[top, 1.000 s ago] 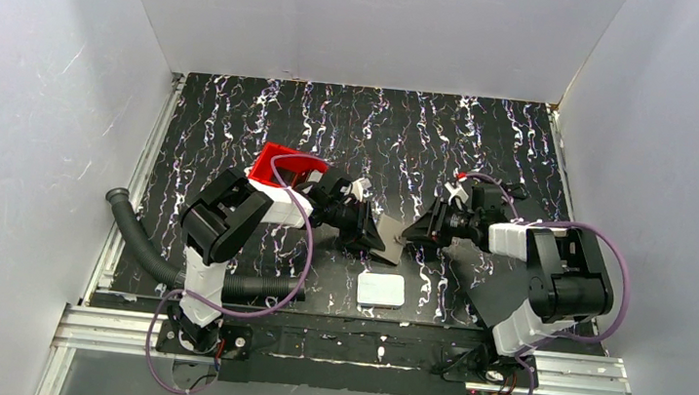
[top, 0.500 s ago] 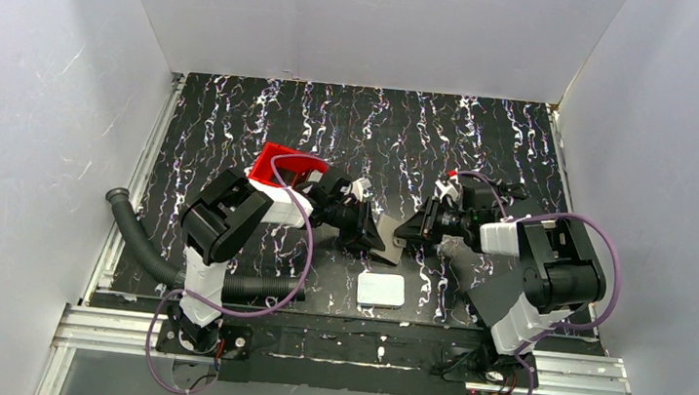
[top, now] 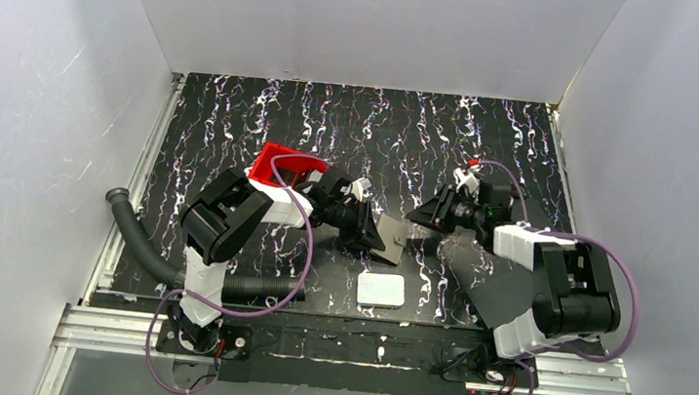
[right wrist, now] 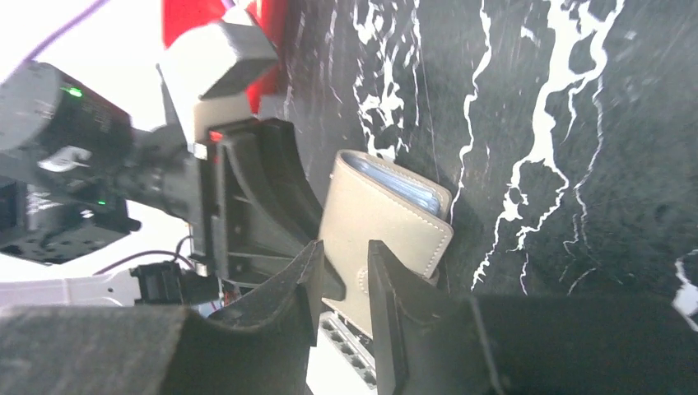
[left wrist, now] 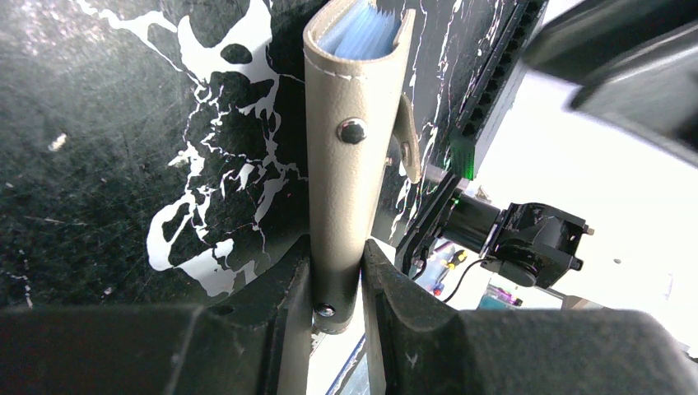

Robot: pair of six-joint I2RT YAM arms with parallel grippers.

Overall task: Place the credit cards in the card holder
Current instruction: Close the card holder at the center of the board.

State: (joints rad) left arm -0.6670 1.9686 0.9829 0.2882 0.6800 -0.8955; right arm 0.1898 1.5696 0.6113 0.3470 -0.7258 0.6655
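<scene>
Your left gripper (left wrist: 336,253) is clamped on one end of the card holder (left wrist: 346,164), which it holds edge-on. Pale blue credit cards (left wrist: 362,34) show in the holder's open end, away from the fingers. Your right gripper (right wrist: 344,251) has its fingers slightly parted and empty, and sits just right of the holder without touching it. A white slab (top: 381,289) lies nearer. The red tray (top: 281,163) lies to the left. The table (top: 353,124) stretches far to the back wall.

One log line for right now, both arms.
left gripper: shut on holder | cards: blue edges showing in holder mouth | right gripper: slightly open, empty, near holder
</scene>
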